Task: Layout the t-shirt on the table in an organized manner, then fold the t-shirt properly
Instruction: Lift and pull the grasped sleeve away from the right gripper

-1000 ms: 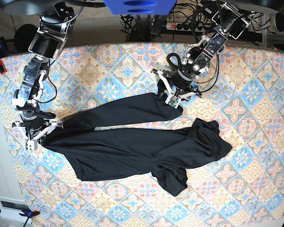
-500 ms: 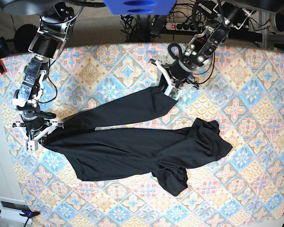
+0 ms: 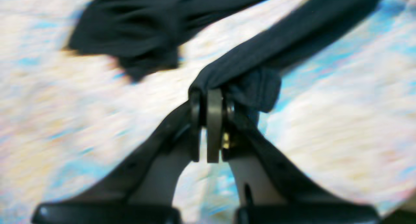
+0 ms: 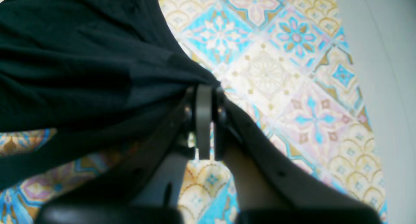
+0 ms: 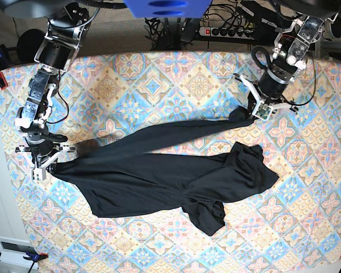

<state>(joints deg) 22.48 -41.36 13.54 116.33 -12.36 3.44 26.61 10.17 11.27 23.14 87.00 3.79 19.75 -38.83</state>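
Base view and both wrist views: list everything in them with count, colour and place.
t-shirt: one, solid black, spread unevenly across the middle of the table, one strip stretched between the two claws
table: one, covered in a blue, pink and cream tile pattern, under the t-shirt
grey surface: one, plain, beyond the table's edge in the right wrist view
blue part: one, top centre of the base view; what it belongs to is unclear
left claw: one, black and grey, shut on the t-shirt
right claw: one, black and grey, shut on the t-shirt
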